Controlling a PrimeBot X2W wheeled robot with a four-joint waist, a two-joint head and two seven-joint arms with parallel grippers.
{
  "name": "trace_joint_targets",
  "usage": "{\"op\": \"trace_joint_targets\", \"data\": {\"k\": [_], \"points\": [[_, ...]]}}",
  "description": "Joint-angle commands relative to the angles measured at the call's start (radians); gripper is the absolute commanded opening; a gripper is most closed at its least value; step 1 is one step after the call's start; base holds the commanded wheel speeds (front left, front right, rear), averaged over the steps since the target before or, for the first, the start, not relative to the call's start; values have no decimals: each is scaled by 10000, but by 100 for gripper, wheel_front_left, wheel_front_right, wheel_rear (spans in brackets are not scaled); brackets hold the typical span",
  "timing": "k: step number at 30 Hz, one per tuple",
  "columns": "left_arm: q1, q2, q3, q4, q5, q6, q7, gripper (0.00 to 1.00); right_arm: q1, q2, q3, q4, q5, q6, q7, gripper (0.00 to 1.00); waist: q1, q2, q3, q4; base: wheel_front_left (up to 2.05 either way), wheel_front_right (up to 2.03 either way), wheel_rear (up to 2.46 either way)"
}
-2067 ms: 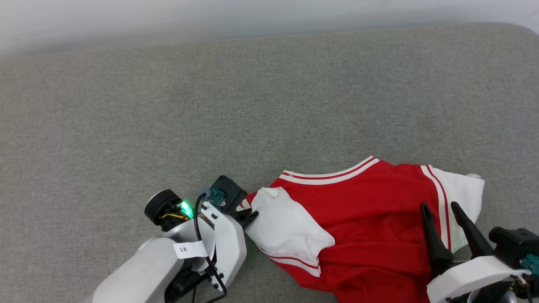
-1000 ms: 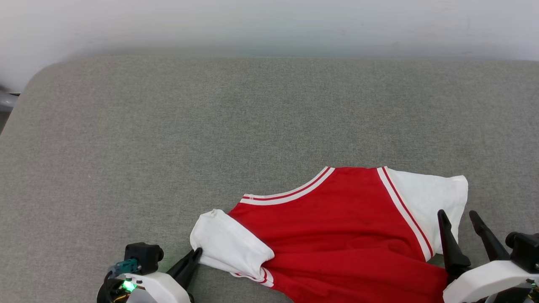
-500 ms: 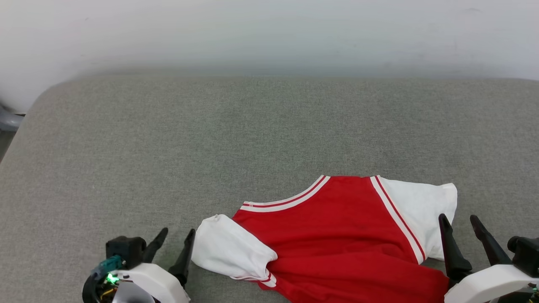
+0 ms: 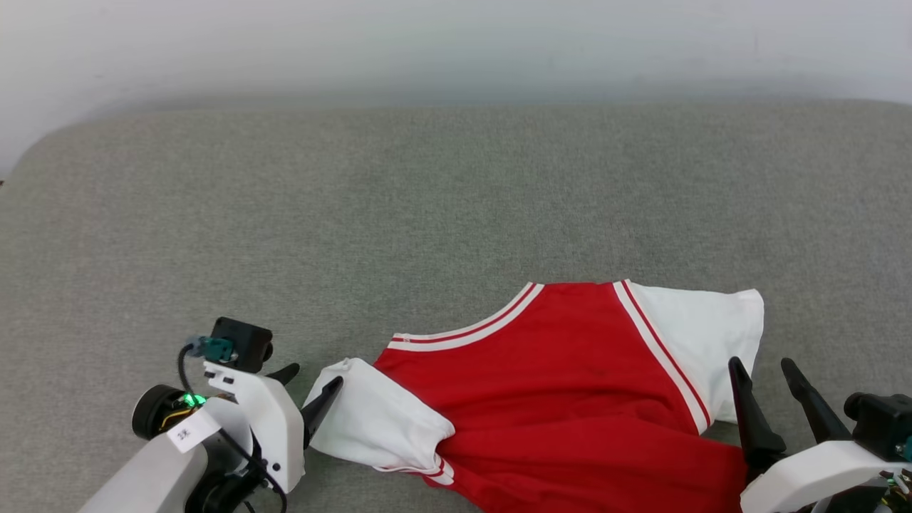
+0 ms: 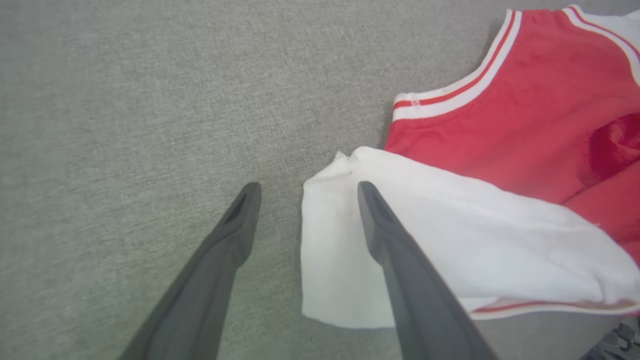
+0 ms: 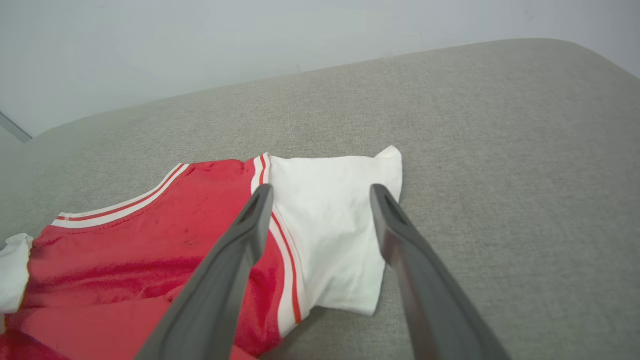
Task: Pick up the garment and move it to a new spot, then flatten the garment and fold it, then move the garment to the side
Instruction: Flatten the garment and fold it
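The garment (image 4: pixel 570 385) is a red jersey with white short sleeves and striped neck trim, lying back side up near the front of a grey cushioned surface (image 4: pixel 427 199). Its left sleeve (image 5: pixel 425 235) is folded and bunched; the right sleeve (image 6: pixel 335 220) lies flat. My left gripper (image 4: pixel 310 381) is open at that left sleeve's edge, one finger over the white cloth (image 5: pixel 385 235), holding nothing. My right gripper (image 4: pixel 762 370) is open above the right sleeve, its fingers (image 6: pixel 240 250) straddling it in the wrist view (image 6: pixel 320 192).
The grey surface stretches far behind and to the left of the jersey. A pale wall (image 4: pixel 456 43) rises beyond its far edge. The surface's rounded left corner (image 4: pixel 28 157) and right corner (image 6: pixel 600 60) show.
My left gripper let go of the left sleeve and opened, and its arm came further into view. The head camera shifted, so the jersey sits a little more to the left.
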Motion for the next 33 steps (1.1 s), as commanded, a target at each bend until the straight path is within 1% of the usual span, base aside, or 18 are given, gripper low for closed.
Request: {"op": "trace_joint_targets", "data": {"k": [1,6,8,9,10,11,12,13,14,16,18,21,25,29,31,33], "points": [[-363,77,-181,122,29,-140,432,100,-188,9,27,53,51,-7,-52,100,0,0,280,-144,0,0,0],[-985,107,-496,527,356,-325,801,100,-373,9,101,120,107,-7,-160,100,0,0,824,-315,0,0,0],[-1159,118,-762,771,453,-456,1103,100,-476,10,103,169,125,-7,-211,100,0,0,956,-355,0,0,0],[-1218,137,-949,881,519,-517,1305,94,-495,10,108,194,142,-7,-232,100,0,0,1005,-366,0,0,0],[-1235,130,-1179,978,566,-594,1527,62,-482,10,106,235,138,-7,-246,100,0,0,1045,-370,0,0,0],[-1247,133,-1392,1050,609,-644,1727,44,-479,10,107,279,148,-7,-256,100,0,0,1070,-372,0,0,0],[-1247,133,-1392,1050,609,-644,1727,44,-479,10,107,279,148,-7,-256,100,0,0,1070,-372,0,0,0],[-1264,192,-1654,1106,714,-694,1967,29,-495,9,110,312,161,-7,-271,100,0,0,1086,-372,0,0,0],[-1253,216,-1880,1120,698,-749,2187,0,-529,9,113,337,153,-7,-295,100,0,0,1097,-367,0,0,0],[-1259,315,-2301,1077,749,-813,2518,0,-584,10,135,414,182,-7,-311,100,0,0,1076,-352,0,0,0],[-1315,433,-2578,948,751,-823,2622,0,-632,9,122,508,206,-7,-318,100,0,0,1025,-318,0,0,0],[-1538,591,-2740,736,832,-845,2328,0,-622,10,92,634,252,-7,-322,100,0,0,913,-225,0,0,0],[-1919,816,-2214,632,963,-680,1262,0,-586,10,69,766,295,-5,-265,100,0,0,695,-98,0,0,0],[-1961,1281,-1777,426,1142,-384,481,0,-472,9,0,871,324,-5,-169,100,0,0,440,24,0,0,0],[-1870,1616,-1511,302,1102,-193,175,0,-405,7,-87,905,287,-7,-135,100,0,0,338,99,0,0,0],[-1706,1875,-1203,13,1020,130,-148,0,-327,9,-160,929,295,-5,-73,100,0,0,221,175,0,0,0]]}}
